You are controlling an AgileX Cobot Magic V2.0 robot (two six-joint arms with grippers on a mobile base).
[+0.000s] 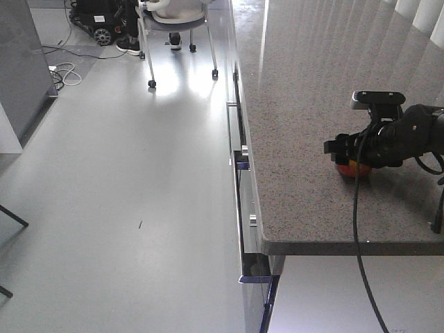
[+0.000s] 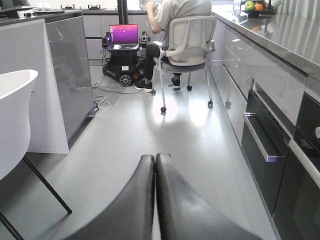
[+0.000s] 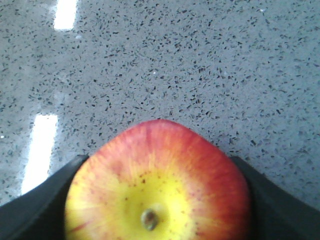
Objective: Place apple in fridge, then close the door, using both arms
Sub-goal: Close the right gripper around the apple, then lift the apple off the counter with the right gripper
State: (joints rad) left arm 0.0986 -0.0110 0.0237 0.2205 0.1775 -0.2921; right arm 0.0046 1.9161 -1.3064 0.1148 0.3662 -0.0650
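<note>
Early stage: right pincer [image 1: 345, 154] clamps the apple [image 3: 157, 190], which sits on the speckled table [image 1: 312, 83]. Left pincer [image 2: 155, 200] clenched, empty. Lifting, fridge placement and door closing all left.

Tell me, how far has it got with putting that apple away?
Early days: nothing is finished. In hand: the right gripper clasps the apple, which seems to rest on the countertop. The left gripper is shut and empty. Left: carrying the apple to the fridge, placing it inside, closing the door.
</note>
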